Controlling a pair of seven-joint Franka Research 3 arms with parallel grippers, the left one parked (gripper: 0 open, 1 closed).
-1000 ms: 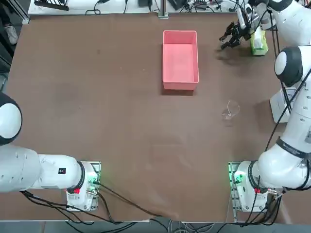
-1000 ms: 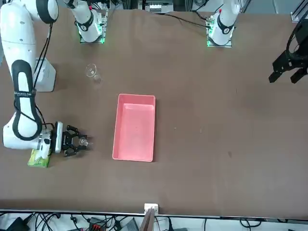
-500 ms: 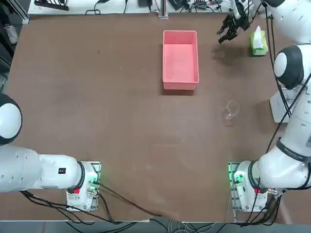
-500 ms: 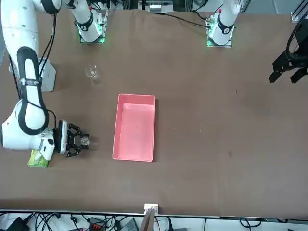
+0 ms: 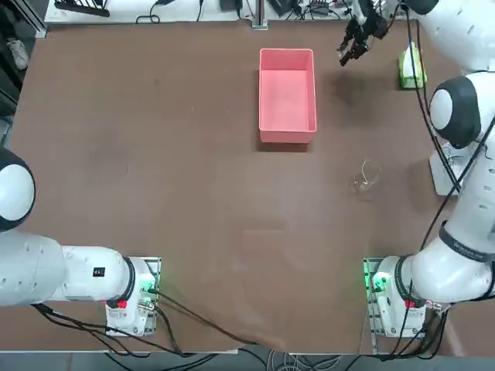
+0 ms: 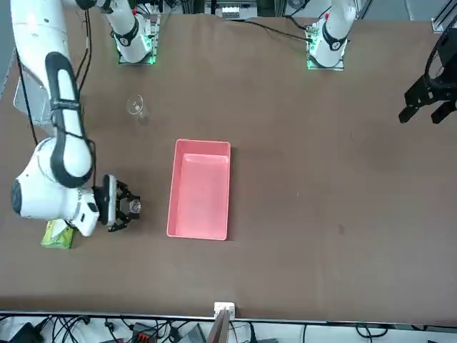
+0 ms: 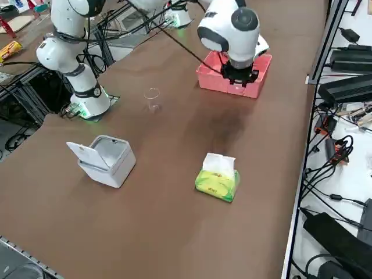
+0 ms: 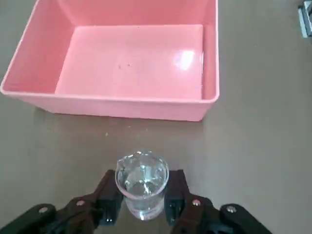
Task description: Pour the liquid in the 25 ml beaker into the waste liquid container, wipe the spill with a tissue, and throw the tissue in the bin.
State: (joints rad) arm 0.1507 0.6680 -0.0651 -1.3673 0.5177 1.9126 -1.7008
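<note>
My right gripper (image 8: pixel 142 202) is shut on the 25 ml beaker (image 8: pixel 141 186), a tiny clear glass held upright with liquid in it. It hangs above the table just beside the pink tray, the waste liquid container (image 8: pixel 131 105). In the top view the gripper (image 5: pixel 352 45) is right of the tray (image 5: pixel 287 127), near its far end. The front view shows the beaker (image 6: pixel 133 207) between the fingers, left of the tray (image 6: pixel 199 232). In the right side view the gripper (image 7: pixel 239 76) hangs in front of the tray (image 7: pixel 209 80). The tissue is in view.
A yellow-green tissue pack (image 7: pixel 217 181) with a white sheet sticking up lies right of the gripper (image 5: pixel 411 66). A white bin with its lid open (image 7: pixel 106 161) stands at the table's right edge. A larger clear beaker (image 5: pixel 366 176) stands mid-table.
The right gripper has carried the small beaker away from the tissue pack, higher and closer to the pink tray. Its grip has stayed the same.
</note>
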